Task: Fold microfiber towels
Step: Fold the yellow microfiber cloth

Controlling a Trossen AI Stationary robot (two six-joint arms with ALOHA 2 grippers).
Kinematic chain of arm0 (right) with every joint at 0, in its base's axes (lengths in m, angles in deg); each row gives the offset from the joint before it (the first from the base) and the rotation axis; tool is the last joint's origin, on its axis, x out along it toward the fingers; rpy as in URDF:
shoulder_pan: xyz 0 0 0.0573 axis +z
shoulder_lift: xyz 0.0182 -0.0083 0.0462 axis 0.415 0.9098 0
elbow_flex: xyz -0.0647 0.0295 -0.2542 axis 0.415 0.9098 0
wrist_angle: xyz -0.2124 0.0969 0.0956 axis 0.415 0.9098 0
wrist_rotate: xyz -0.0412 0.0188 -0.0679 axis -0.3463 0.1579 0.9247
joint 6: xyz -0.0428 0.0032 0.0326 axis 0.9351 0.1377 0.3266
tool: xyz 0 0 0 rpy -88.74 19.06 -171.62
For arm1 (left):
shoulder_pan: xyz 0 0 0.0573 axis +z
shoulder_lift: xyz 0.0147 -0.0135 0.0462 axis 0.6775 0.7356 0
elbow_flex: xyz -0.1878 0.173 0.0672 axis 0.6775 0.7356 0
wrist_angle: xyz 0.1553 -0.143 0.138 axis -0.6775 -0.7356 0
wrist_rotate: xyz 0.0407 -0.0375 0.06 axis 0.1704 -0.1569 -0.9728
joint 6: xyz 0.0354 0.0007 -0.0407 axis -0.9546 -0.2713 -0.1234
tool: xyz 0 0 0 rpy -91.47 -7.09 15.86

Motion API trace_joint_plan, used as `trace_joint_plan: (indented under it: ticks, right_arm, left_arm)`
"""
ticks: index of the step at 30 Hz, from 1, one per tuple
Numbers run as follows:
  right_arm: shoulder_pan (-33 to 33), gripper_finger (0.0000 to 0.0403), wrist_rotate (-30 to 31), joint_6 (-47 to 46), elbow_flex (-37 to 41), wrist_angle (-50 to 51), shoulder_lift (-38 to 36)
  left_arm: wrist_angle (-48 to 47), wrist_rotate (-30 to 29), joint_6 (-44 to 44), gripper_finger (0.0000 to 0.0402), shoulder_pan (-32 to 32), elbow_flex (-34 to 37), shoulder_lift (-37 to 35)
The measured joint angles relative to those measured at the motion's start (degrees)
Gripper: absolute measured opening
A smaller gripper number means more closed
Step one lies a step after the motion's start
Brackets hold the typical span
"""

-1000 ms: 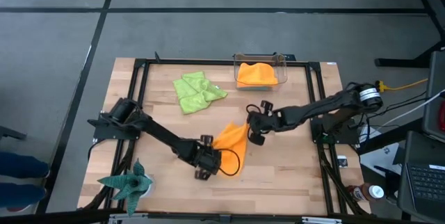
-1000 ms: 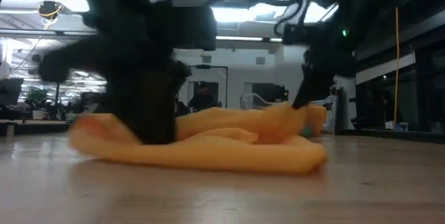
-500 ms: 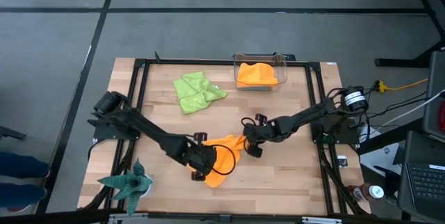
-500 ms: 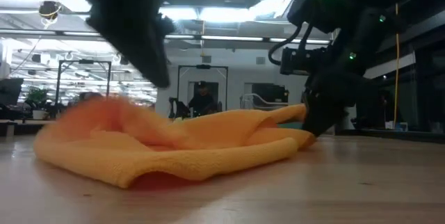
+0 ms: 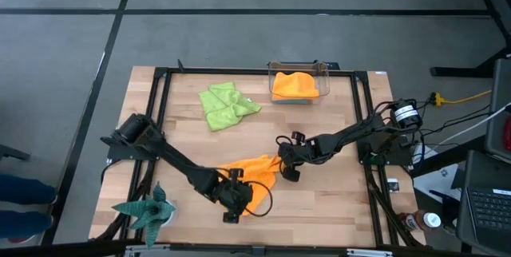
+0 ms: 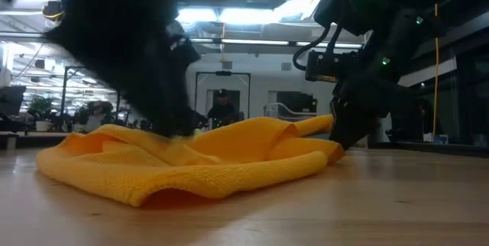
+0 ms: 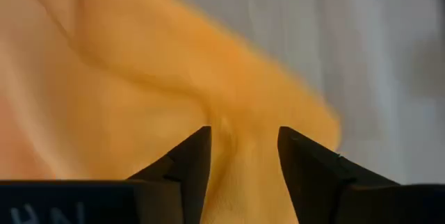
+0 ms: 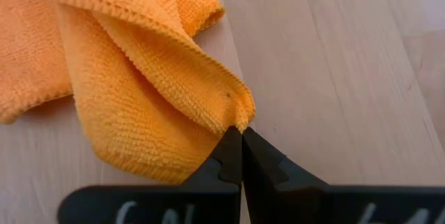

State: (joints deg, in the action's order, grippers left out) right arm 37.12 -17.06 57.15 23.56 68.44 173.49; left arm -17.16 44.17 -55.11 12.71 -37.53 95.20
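I'm mid-fold on the orange towel [image 5: 254,171], which lies rumpled on the counter [image 5: 335,201] near the front middle, between my two arms. My right end effector [image 8: 241,135] is pinched tight on one corner of it, fingers fully together with the cloth's tip caught at their ends; I judge that grip is there to anchor that corner while the other side gets worked. My left end effector [image 7: 243,158] sits low over the opposite, front edge of the same towel with its fingers [image 7: 191,160] apart, cloth showing in the gap but not squeezed, so I read it as open, either just let go or lining up a fresh pinch. From table height the towel [image 6: 191,158] looks heaped in loose folds, not flat, so the fold is far from neat. Count: four towels visible. One orange under work, one lime green towel [image 5: 227,104] crumpled at the back left, one more orange towel [image 5: 295,85] sitting inside the clear bin [image 5: 323,72] at the back edge, presumably the done pile. A teal one shows beneath the orange one in the bin. One green star-shaped plant figure [image 5: 146,207] at the front left corner, out of the way.
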Motion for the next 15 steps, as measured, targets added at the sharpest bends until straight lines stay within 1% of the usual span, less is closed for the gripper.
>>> trace_joint_plan:
  ticks: [3, 7, 10, 13, 15]
  right_arm:
    - [0.0, 0.0002, 0.0, 0.0, 0.0, 0.0, 0.0]
    - [0.0, 0.0003, 0.0, 0.0, 0.0, 0.0, 0.0]
    - [0.0, 0.0003, 0.0, 0.0, 0.0, 0.0, 0.0]
    - [0.0, 0.0004, 0.0, 0.0, 0.0, 0.0, 0.0]
    - [0.0, 0.0004, 0.0, 0.0, 0.0, 0.0, 0.0]
  left_arm:
    - [2.0, -0.5, 0.0, 0.0164, -0.7, -0.1, 1.9]
    - [3.1, -3.9, 0.2, 0.0162, -0.8, -0.1, 4.5]
    - [3.7, -6.8, 0.3, 0.0164, -0.4, -0.2, 4.7]
    - [3.4, -7.3, 0.3, 0.0163, -0.1, -0.1, 4.9]
    - [3.5, -6.6, 0.4, 0.0161, 0.2, -0.2, 4.9]
